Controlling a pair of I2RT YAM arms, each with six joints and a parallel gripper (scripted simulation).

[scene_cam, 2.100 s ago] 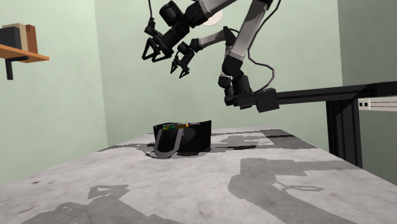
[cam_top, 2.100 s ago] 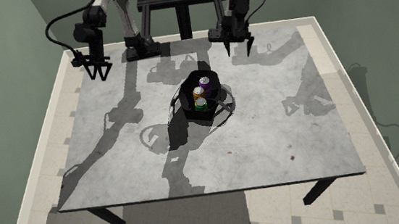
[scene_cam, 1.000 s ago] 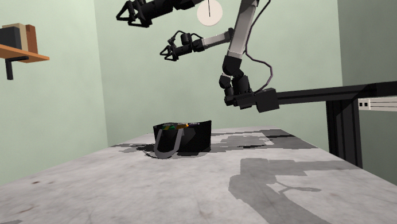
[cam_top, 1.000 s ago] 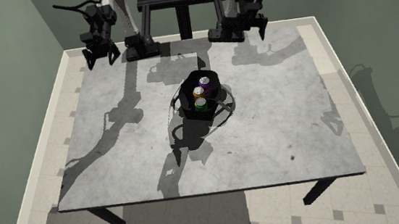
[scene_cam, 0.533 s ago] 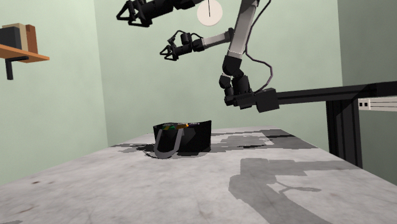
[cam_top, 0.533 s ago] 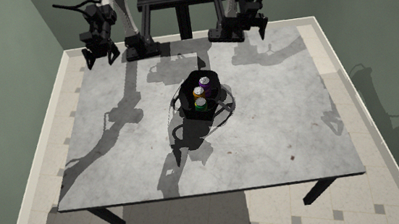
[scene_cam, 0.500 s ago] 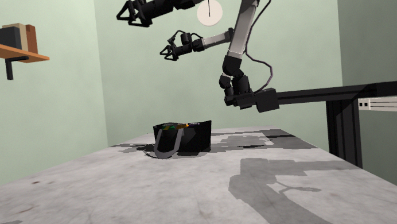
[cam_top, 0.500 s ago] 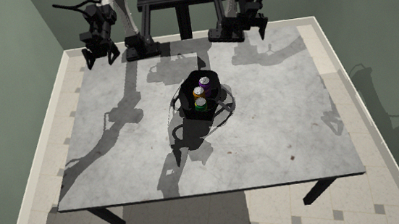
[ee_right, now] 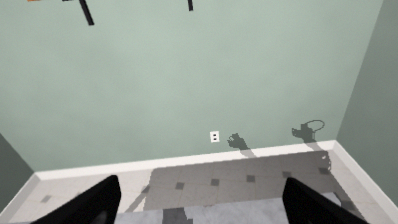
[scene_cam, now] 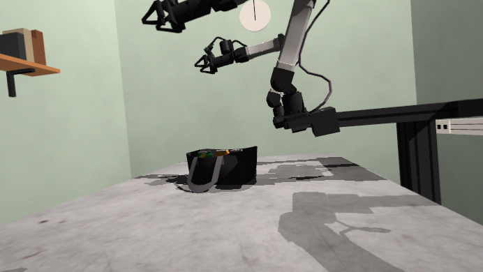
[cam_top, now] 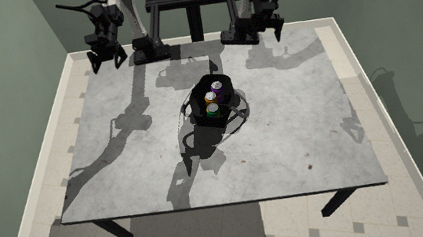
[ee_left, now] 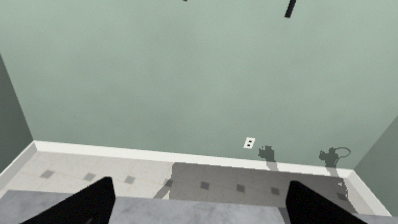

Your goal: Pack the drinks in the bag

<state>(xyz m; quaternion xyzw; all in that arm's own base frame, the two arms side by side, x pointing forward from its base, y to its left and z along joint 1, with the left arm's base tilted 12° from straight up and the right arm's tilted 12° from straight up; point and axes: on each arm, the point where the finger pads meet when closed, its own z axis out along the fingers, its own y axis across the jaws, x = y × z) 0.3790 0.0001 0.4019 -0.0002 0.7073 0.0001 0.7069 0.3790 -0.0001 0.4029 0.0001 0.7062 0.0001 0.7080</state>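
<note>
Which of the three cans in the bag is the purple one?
The purple can is the one nearest the arms' bases; the orange and green cans stand farther away.
</note>
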